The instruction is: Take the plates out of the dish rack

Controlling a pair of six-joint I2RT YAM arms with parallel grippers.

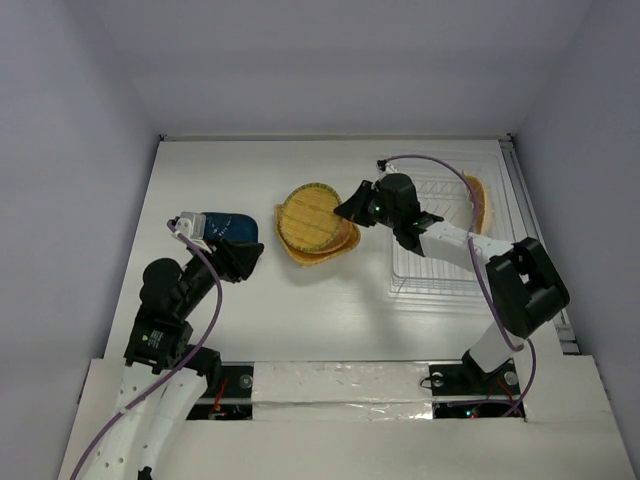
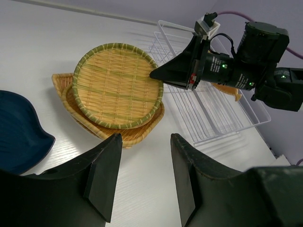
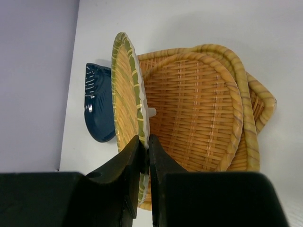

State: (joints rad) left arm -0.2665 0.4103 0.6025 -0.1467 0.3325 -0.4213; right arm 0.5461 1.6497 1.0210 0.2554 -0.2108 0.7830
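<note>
Well along, judging by the layout, but not finished. Already out of the rack and piled mid-table: at least two orange-tan woven plates [image 1: 322,252] of squarish and pointed outline, lying on the white table [image 1: 230,320] just left of the see-through rack of thin clear bars [image 1: 440,250].

Holding a third piece over that pile: a round woven plate with a green-banded rim [image 2: 118,85], pinched at its edge by the right jaws, closed tight on the rim. Cannot tell whether it rests on the pile or hangs just above. Release probably next.

Left to do, as far as can be seen: one more orange-tan woven plate [image 1: 484,200], standing on edge at the far right end of the rack. Otherwise no plates visible among the bars.

Left jaws parted and gripping nothing, hovering near the pile, just beside a dark blue rounded dish [image 1: 228,224] lying on the table.

As for looks: thin, ribbed basket-weave, shallow raised rims, light and stiff by appearance; likely easy to pinch at the edge, likely to slide when stacked.
</note>
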